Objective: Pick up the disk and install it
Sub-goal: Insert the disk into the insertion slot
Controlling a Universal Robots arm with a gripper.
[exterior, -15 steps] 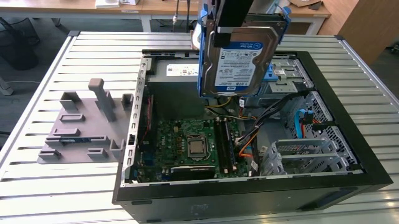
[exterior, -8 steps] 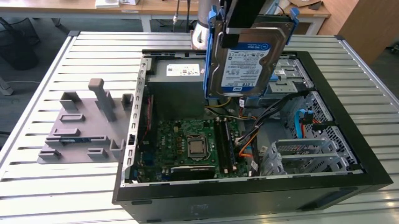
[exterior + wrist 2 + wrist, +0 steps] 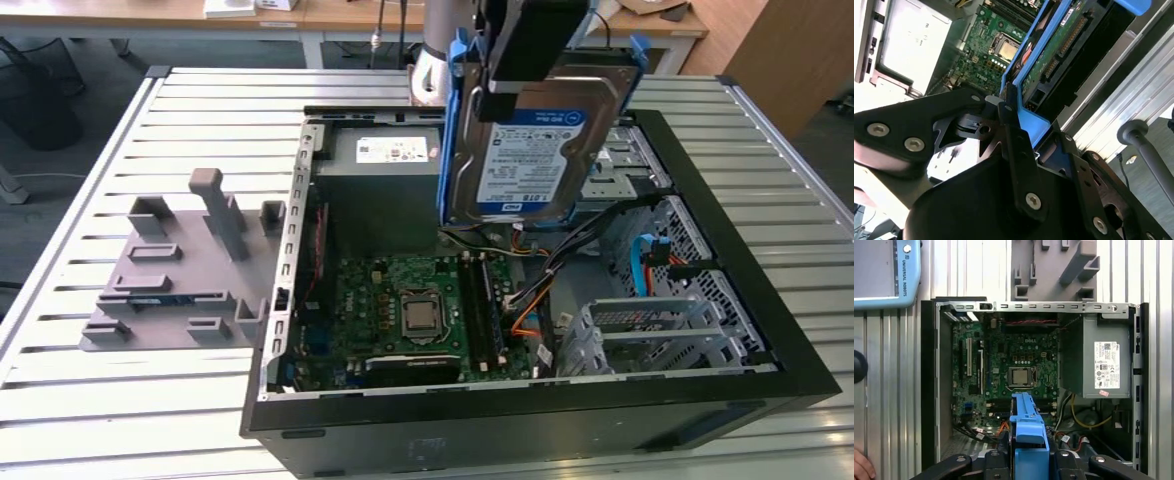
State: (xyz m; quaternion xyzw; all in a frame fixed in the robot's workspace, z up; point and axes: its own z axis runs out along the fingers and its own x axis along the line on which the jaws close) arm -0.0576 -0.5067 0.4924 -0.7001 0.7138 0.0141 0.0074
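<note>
A slatted metal table (image 3: 80,400) carries the open computer case (image 3: 534,425), lying on its side with its inside facing up. On the table just beside the case, to the exterior view's left, sits a grey moulded holder (image 3: 174,270). Inside the case, a grey power supply (image 3: 380,175) fills one far corner, and the green motherboard (image 3: 400,300) lies flat on the case floor next to it.

The arm (image 3: 434,50) reaches down over the far part of the case, with its wrist aimed straight into the opening. The gripper (image 3: 521,75) points downward above the case interior. Its black fingers (image 3: 1013,125) are closed, pinching the blue carrier from both flat sides.

The disk (image 3: 534,150) hangs upright on edge from that grip, above the case, beside the power supply and over the loose cables. Its label faces the exterior view.
</note>
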